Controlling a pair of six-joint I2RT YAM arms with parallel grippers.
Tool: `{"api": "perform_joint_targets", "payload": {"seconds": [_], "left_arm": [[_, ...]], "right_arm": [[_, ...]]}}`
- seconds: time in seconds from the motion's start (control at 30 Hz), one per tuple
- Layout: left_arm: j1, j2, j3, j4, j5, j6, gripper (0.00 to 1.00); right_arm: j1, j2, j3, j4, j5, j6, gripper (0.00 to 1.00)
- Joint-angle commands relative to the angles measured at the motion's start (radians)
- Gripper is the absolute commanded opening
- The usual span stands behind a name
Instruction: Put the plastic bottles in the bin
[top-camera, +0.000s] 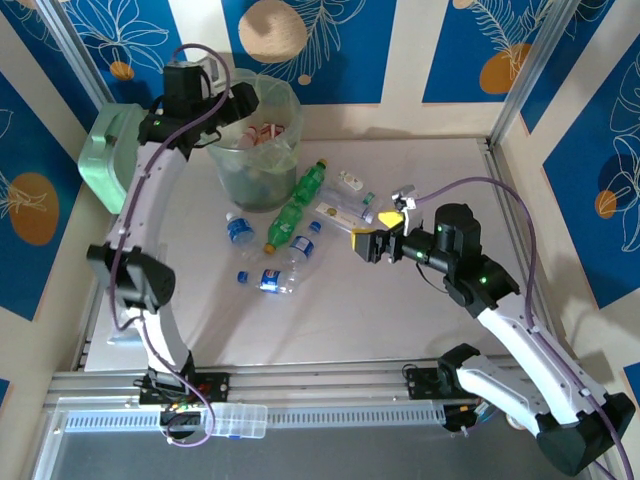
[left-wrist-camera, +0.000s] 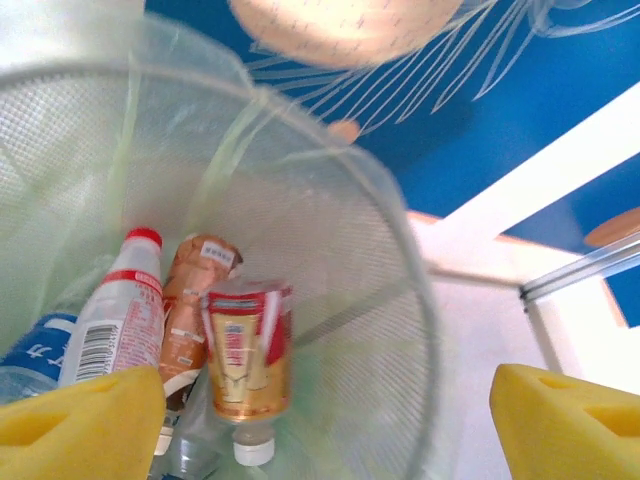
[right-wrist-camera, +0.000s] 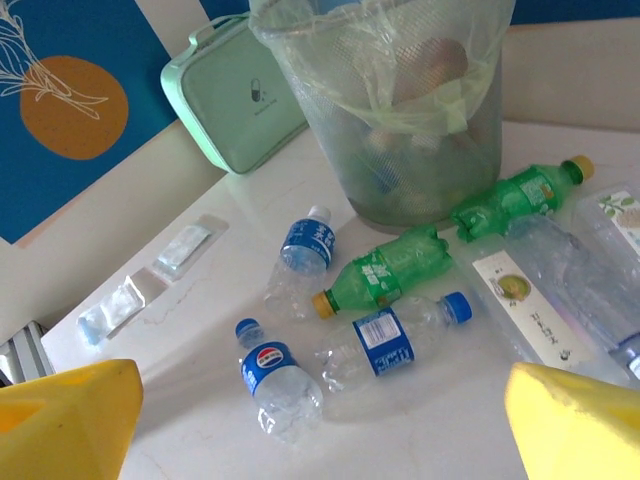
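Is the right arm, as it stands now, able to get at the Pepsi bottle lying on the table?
Probably yes. The right tool is open and faces the Pepsi bottle, with bare table between them; nothing blocks the way.

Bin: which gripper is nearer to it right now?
Left. The left gripper hangs at the bin's rim, looking into it. The right gripper is off to the bin's right, over the table, beyond the loose bottles.

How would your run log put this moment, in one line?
left end effector: open, over bin | right end effector: open, over table | plastic bottles: several on table
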Motion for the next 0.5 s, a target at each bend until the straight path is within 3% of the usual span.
{"api": "perform_joint_targets", "payload": {"seconds": [0.0,0.17,0.33,0.47], "left_arm": [[-0.067,-0.141,-0.098,0.060,-0.136,0.041,0.83],[-0.198,-0.327,-0.344,0.066,-0.247,0.022,0.82],[-0.281,-0.488,-0.616,0.088,-0.215,-0.033,0.81],[-0.297,-0.594,-0.781,0.077,-0.196,-0.013,0.81]], "right_arm": [[-0.005,0.014,0.041,-0.098,0.015,0.027,0.91],[0.009,0.006,0.008,-0.101,0.103,0.078,0.88],[-0.036,0.132,0.054,-0.198,0.064,0.185,0.87],[-0.049,0.251,0.078,-0.213,0.077,0.215,0.87]]}}
